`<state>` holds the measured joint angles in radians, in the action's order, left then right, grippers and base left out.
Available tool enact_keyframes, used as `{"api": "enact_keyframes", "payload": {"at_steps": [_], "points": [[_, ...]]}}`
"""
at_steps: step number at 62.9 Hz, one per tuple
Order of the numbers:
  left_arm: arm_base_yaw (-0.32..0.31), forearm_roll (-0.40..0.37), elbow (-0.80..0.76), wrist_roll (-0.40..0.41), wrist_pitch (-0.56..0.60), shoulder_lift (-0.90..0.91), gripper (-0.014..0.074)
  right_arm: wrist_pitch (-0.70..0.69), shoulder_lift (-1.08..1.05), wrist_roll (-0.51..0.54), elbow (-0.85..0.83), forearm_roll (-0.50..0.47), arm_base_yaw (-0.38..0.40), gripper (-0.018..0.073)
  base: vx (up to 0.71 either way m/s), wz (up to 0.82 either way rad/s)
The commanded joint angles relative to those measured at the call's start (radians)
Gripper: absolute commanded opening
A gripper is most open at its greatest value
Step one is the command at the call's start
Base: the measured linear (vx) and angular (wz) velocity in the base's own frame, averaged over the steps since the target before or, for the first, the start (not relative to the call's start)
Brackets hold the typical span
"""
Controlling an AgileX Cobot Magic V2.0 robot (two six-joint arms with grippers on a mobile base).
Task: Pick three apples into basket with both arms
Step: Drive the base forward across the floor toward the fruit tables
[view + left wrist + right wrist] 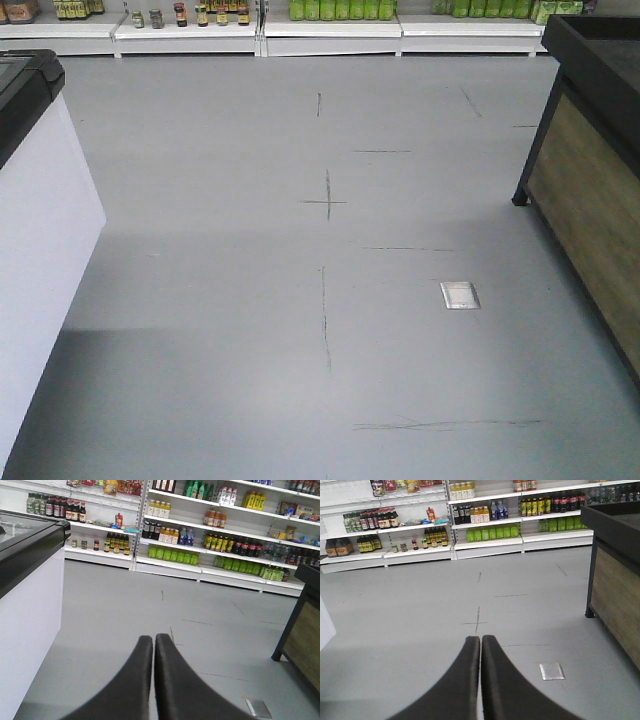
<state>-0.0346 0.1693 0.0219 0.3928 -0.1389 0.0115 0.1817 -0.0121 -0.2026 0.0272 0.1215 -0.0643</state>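
Since no apples and no basket show in any of the three views, I can't place them; they are out of view. The front view is mostly grey floor (250, 300) with dark scuff lines and a small metal floor plate (460, 295). A white chest with a black top (40, 230) is at the left, and a dark stand with a wood side (590, 200) is at the right. Store shelves (200, 565) with bottles and jars run along the back wall.

My left fingers (150, 647) are pressed together with nothing between them, pointing out over bare floor. My right fingers (477, 647) are the same, tips touching and empty, aimed at the floor near the plate.

My guess is the task is at its very start, with no apple picked and the fruit yet to be found.

Handling, as a judgement only: an apple should be firm and not squashy, of middling weight, with smooth skin that may slip. It is round, so it can roll off a glancing touch. I'd spread the fingers wide and close across the widest middle, one finger on each side and clear of the stem. I'd squeeze only enough to hold, because a hard pinch could bruise it. I'd set it low into the basket and not drop it.
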Motion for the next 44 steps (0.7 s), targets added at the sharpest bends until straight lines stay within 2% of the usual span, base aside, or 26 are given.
{"api": "enact_keyframes", "payload": {"at_steps": [1, 44], "points": [[0.001, 0.002, 0.009, 0.006, 0.069, 0.016, -0.0006, -0.077, -0.013, -0.001, 0.014, 0.013, 0.006, -0.0007, 0.0, 0.0], [0.001, 0.002, 0.009, 0.006, 0.069, 0.016, -0.0006, -0.077, -0.013, -0.001, 0.014, 0.013, 0.006, -0.0007, 0.0, 0.0]]}}
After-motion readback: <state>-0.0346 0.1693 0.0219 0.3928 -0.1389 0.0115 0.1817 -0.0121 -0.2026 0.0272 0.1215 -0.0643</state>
